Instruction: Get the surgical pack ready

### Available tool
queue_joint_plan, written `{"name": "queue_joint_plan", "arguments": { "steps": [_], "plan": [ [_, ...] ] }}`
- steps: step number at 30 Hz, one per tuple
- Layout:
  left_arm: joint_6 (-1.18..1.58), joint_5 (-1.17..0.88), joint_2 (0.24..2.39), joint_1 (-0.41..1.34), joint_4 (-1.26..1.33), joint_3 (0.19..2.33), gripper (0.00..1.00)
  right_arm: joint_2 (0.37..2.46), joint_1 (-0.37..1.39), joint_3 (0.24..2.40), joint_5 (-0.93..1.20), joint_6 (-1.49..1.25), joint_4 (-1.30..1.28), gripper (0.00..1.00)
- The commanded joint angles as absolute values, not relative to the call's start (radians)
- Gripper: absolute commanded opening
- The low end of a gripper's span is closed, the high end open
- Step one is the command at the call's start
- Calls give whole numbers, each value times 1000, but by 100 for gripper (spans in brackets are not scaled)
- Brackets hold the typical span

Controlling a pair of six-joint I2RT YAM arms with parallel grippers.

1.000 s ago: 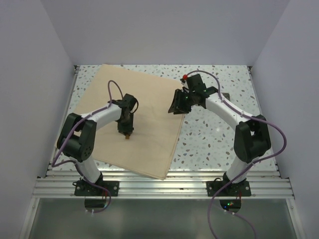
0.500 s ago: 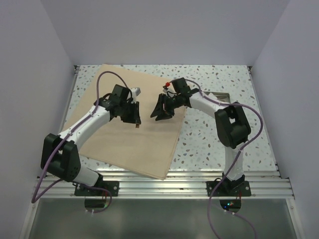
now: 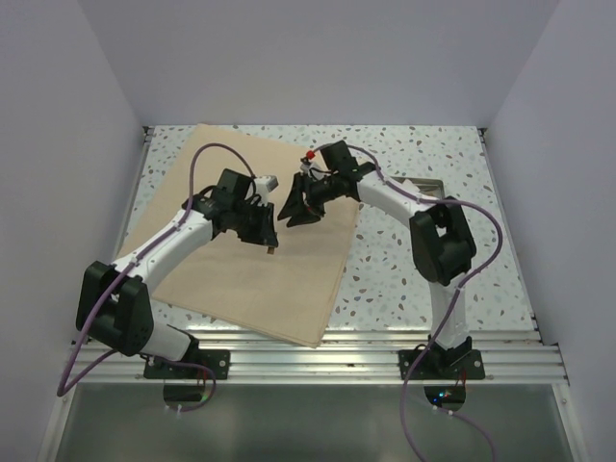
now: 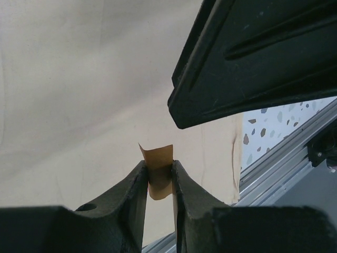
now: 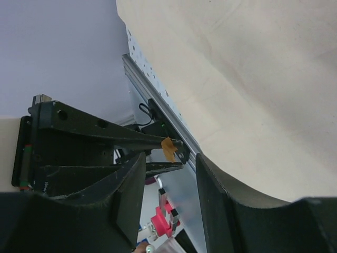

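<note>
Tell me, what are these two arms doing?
Two robot arms meet above a tan fabric sheet spread on a speckled table. The left arm's fingers pinch a small brownish strip, and the right arm's fingers stand open close beside it, holding nothing. What the strip is, I cannot tell.

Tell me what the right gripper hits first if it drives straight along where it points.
The right gripper would most likely meet the tip of the left gripper and the small tan strip pinched in it: the right wrist view shows both dead ahead, between its open jaws. Depth is unclear.
</note>
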State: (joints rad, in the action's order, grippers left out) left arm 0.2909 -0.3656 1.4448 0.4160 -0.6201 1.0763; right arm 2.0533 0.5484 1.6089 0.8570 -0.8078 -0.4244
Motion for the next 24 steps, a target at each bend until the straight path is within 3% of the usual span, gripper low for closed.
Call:
{"name": "queue_joint_plan", "arguments": {
  "steps": [1, 17, 24],
  "plan": [
    [261, -399, 1407, 423, -581, 1071, 28, 2078, 568, 1689, 896, -781, -501, 46],
    [268, -419, 1401, 423, -572, 1065, 28, 2085, 627, 1660, 923, -756, -494, 35],
    [273, -410, 1401, 423, -575, 1068, 28, 2076, 640, 1632, 933, -750, -488, 18]
  ]
}}
